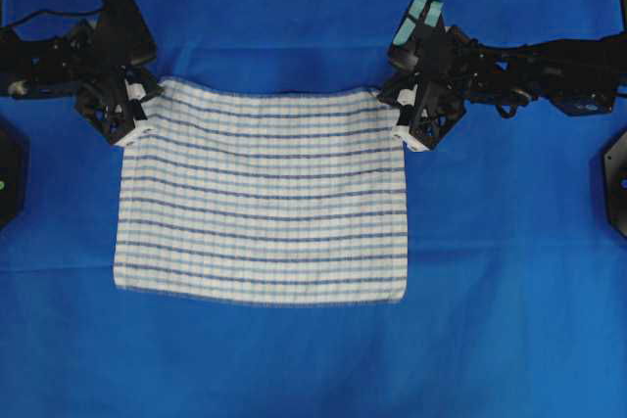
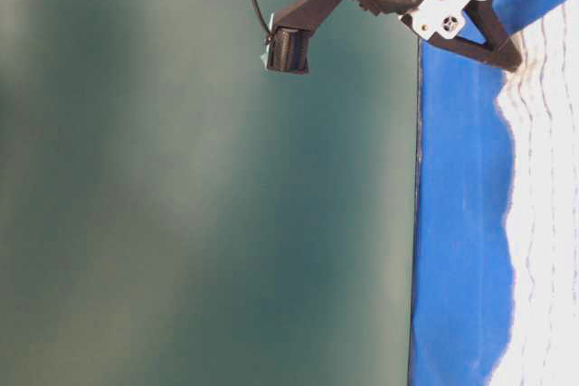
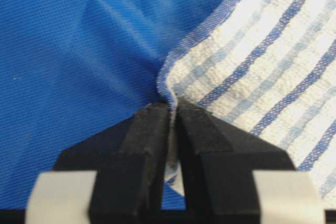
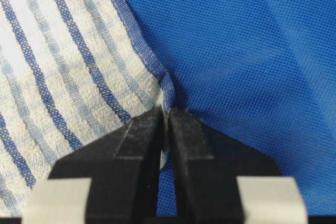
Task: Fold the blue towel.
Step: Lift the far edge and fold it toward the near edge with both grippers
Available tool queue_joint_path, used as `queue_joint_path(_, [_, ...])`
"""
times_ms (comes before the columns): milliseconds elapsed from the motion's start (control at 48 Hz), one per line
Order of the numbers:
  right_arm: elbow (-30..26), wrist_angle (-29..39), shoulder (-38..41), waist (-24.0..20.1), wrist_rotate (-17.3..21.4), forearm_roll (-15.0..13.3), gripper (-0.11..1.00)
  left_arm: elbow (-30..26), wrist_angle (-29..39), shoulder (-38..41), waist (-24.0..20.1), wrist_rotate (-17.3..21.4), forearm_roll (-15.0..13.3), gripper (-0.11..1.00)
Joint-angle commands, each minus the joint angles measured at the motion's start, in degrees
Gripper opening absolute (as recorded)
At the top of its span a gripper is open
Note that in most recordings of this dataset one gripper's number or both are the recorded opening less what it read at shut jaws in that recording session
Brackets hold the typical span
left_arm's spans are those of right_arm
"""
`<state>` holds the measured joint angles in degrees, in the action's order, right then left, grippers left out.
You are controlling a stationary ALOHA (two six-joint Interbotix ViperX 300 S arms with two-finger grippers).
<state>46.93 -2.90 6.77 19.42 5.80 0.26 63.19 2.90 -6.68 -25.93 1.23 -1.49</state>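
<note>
The table-level view cuts off most of the white woven blue-striped towel (image 1: pixel 263 195), which lies flat on the solid-blue table covering (image 1: pixel 490 320). The left gripper (image 3: pixel 172 109) and right gripper (image 4: pixel 164 113) each pinch a far corner.

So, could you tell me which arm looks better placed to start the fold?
Neither alone. The left gripper and right gripper each have jaws shut on a far corner of the towel, level with each other, so they should probably lift together.
</note>
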Motion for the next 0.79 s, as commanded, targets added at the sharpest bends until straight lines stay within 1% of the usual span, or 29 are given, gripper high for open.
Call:
queue_joint_path(0, [-0.44, 0.26, -1.49, 0.18, -0.09, 0.09, 0.05, 0.09, 3.16, 0.53, 1.76, -0.26, 0.00, 0.03])
queue_joint_path(125, [-0.44, 0.53, -3.78, 0.09, -0.09, 0.09, 0.05, -0.35, 7.82, -0.88, 1.76, -0.18, -0.09, 0.03])
queue_joint_path(229, [-0.44, 0.97, -5.62, 0.09, -0.18, 0.00, 0.05, -0.79, 10.28, -3.34, 1.76, 0.09, 0.00, 0.03])
queue_joint_path(396, [-0.35, 1.67, -7.82, 0.09, -0.18, 0.00, 0.05, -1.23, 10.63, -8.17, 1.76, 0.44, 0.00, 0.03])
queue_joint_path(521, [-0.44, 1.76, -8.00, 0.09, -0.18, 0.00, 0.05, -1.05, 10.90, -10.90, 1.76, 0.44, 0.00, 0.03])
queue_joint_path(771, [-0.35, 1.76, -8.79, -0.88, -0.18, 0.00, 0.05, -0.26, 11.16, -12.30, 2.02, -0.26, 0.00, 0.03])
